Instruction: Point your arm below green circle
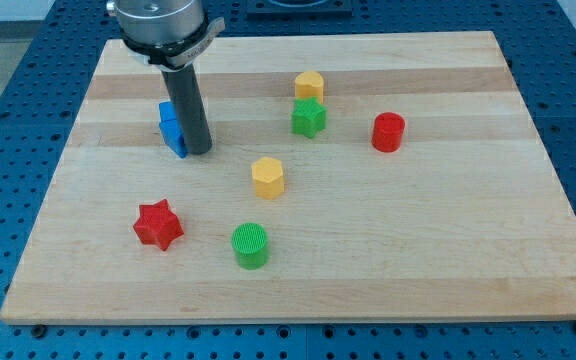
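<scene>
Well below tool point(199, 152): green circle point(250, 245)

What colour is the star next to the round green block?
Red star, seen in the camera view.

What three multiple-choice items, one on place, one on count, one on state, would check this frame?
1. Where is my tip?
A. beside the blue block
B. just below the green circle
C. at the red cylinder

2. How many yellow blocks are on the board?
A. one
B. two
C. three

3. What touches the green circle?
A. the red star
B. my tip
C. nothing

Answers:
1. A, since the rod ends against the blue block's right side, far up and left of the circle.
2. B, since one yellow block sits above the green star and another near the middle.
3. C, since bare wood surrounds it.
</scene>
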### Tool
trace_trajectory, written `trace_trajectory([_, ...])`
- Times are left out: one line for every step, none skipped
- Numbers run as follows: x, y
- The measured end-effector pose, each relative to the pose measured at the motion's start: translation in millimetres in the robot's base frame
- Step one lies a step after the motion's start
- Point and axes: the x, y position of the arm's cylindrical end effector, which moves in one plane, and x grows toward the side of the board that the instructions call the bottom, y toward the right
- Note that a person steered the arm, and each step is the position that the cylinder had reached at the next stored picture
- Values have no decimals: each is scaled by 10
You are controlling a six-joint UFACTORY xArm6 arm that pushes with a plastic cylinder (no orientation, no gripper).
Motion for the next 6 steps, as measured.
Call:
trace_trajectory([104, -3])
trace_trajectory([131, 42])
trace_trajectory([405, 79])
trace_trajectory([749, 113])
trace_trajectory([855, 262])
trace_trajectory([1024, 369])
